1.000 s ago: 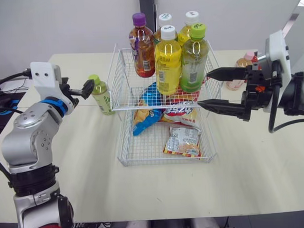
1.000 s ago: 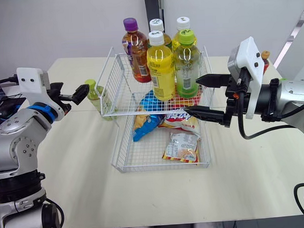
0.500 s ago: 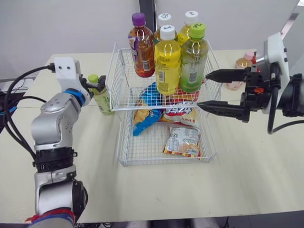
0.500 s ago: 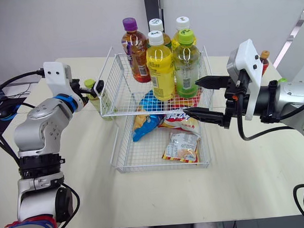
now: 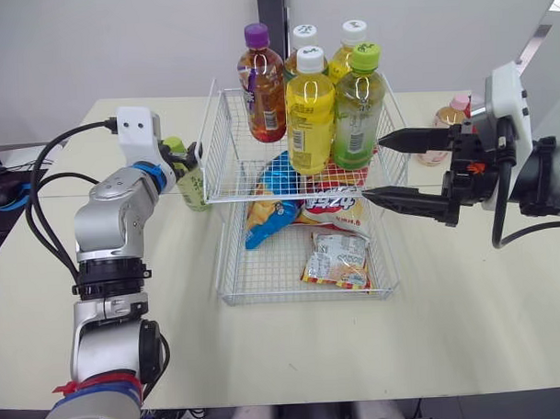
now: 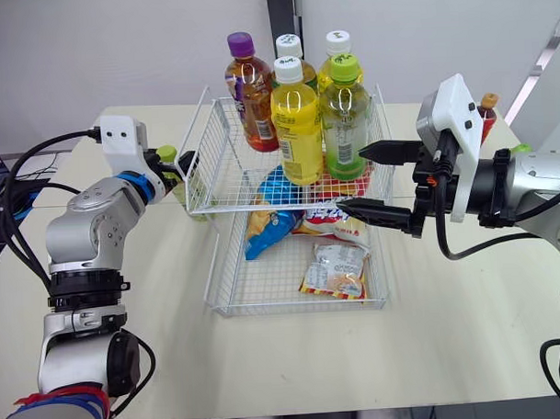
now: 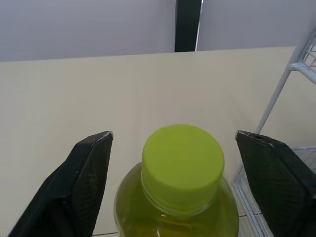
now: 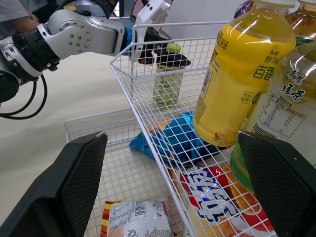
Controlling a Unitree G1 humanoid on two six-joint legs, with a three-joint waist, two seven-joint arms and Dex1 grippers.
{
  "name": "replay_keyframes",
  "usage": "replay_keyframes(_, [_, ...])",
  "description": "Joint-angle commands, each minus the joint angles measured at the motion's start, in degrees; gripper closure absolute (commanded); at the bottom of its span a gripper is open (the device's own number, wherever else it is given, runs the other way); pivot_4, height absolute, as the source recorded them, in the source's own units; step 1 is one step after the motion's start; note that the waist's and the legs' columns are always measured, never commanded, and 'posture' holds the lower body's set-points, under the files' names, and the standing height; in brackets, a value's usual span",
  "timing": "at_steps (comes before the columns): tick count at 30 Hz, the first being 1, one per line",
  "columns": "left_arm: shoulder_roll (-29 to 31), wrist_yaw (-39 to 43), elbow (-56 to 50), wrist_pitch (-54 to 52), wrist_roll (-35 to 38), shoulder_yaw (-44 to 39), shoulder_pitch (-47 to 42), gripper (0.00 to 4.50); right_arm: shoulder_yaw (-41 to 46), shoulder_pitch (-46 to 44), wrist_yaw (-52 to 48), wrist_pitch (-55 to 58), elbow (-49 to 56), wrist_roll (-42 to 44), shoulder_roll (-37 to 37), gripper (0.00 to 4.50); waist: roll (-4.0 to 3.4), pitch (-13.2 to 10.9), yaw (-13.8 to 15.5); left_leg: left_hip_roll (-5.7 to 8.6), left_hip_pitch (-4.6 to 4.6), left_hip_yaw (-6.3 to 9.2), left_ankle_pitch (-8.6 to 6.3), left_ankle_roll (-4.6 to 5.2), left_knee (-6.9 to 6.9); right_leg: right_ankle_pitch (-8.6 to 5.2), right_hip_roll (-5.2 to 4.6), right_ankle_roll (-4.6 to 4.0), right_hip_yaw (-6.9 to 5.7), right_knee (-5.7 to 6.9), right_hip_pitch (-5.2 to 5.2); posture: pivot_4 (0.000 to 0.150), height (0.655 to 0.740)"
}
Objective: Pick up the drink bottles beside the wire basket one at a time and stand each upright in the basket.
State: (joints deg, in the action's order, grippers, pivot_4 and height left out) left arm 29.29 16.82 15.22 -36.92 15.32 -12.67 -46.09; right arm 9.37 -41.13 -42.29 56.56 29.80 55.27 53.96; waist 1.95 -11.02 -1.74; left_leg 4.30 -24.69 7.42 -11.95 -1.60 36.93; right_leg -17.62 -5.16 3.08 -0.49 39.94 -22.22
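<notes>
While the left gripper's [image 7: 173, 140] fingers [image 7: 84, 182] stood wide astride the green bottle [image 5: 193, 187] beside the wire basket [image 5: 221, 147], it looked full, heavy, slick: better gripped below the cap [image 7: 181, 158].

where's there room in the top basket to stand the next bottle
Bare wire in the top basket along its left wall, in front of the purple-capped bottle and left of the yellow bottle. The back and right side are crowded with bottles.
</notes>
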Motion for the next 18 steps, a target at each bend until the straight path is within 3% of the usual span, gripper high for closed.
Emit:
replay_keyframes(1, [0.4,0.4,-1.0,0.8,-0.4,0.2,-0.8,1.75,1.4,-0.1,0.2,-1.0,1.2,0.3,0.2,0.00,0.00,0.0,0.0,0.00,0.00,0.00,0.00,0.00,0.00,0.00,0.00,0.00,0.00,0.00,0.00,0.150,0.7400])
replay_keyframes(6, [0.5,0.9,-1.8,0.5,-0.1,-0.2,-0.5,3.11,1.6,0.2,0.0,-1.3,0.9,0.0,0.1,0.00,0.00,0.0,0.1,0.01,0.00,0.00,0.00,0.00,0.01,0.00,0.00,0.00,0.00,0.00,0.01,0.150,0.7400])
replay_keyframes(18, [1.7,1.3,-7.2,-2.1,1.0,-1.6,1.9,3.12,2.8,3.2,-4.4,-6.8,-1.3,-3.0,1.0,0.00,0.00,0.0,0.0,0.01,0.00,-0.01,0.00,0.00,0.00,0.00,-0.01,0.01,0.00,-0.01,0.01,0.150,0.7400])
